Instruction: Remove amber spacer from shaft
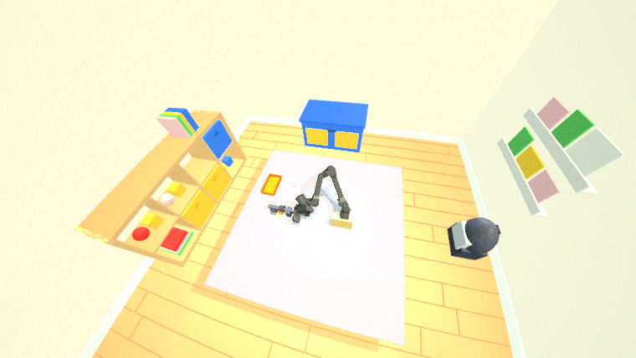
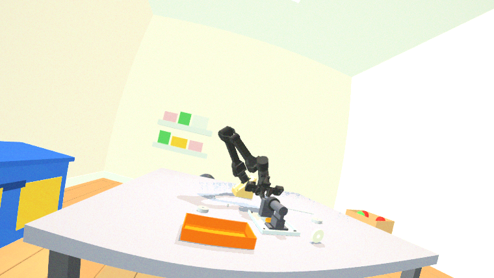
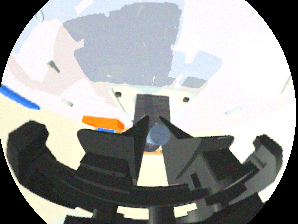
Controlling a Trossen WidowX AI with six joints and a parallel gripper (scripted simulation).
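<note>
Exterior view, on the counter a tray at nine o'clock from the base plate, one upright ring at four o'clock.

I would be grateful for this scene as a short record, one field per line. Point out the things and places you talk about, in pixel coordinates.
gripper: shut on the shaft [image 3: 159,135], at the fixture; fingertips at [image 3: 154,120]
amber spacer: low on the fixture's pale base plate [image 2: 280,233]; whether fully off the shaft, cannot tell
tray: orange [image 1: 264,192] [image 2: 218,241], beside the base plate
pale ring: standing on edge [image 2: 312,236]
release: not yet done

I see cream walls, a plank floor, a blue cabinet and bright light washing the desk.
</note>
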